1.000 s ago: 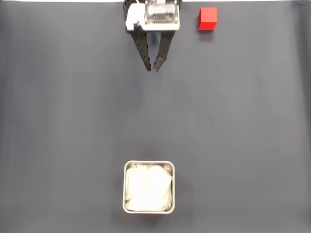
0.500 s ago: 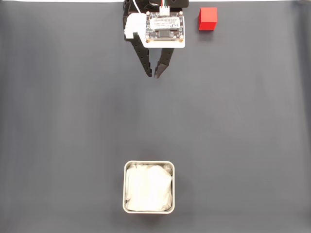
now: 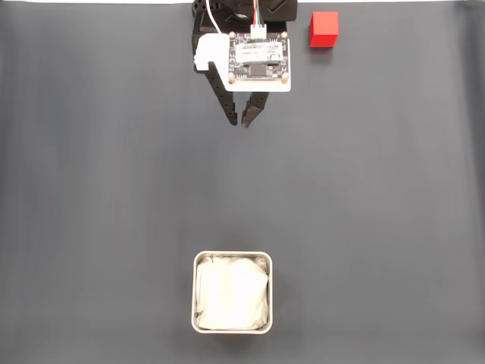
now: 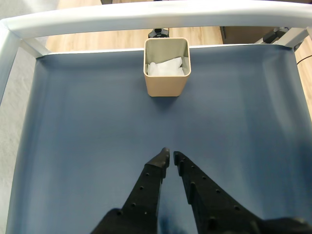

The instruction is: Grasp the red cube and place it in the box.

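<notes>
A dark blue-grey mat covers the whole table. It is flat and smooth, with faint soft stripes. In the wrist view the mat looks bluer, and a white rail runs along its far edge. Behind the rail there is a light wooden floor.

The box sits on the mat, near the bottom edge in the fixed view. It is matte beige with something white and soft inside. In the wrist view the box stands upright, straight ahead of the gripper.

The gripper is far from the box, near the top edge. Its two black fingers are almost together, with just a thin gap, and they hold nothing. The wrist view shows the gripper the same way.

The red cube rests on the mat at the top edge, far from the box and off to the right of the gripper, not touching it.
</notes>
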Action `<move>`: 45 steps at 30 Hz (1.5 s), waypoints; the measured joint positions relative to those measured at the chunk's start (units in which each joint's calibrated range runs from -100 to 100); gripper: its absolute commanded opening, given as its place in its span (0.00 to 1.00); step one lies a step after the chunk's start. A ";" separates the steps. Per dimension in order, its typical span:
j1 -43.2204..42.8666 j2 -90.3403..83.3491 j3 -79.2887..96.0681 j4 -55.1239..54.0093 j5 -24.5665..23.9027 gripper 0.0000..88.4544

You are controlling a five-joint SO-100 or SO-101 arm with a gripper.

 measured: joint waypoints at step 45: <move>-21.14 -6.95 6.42 -0.80 2.34 0.00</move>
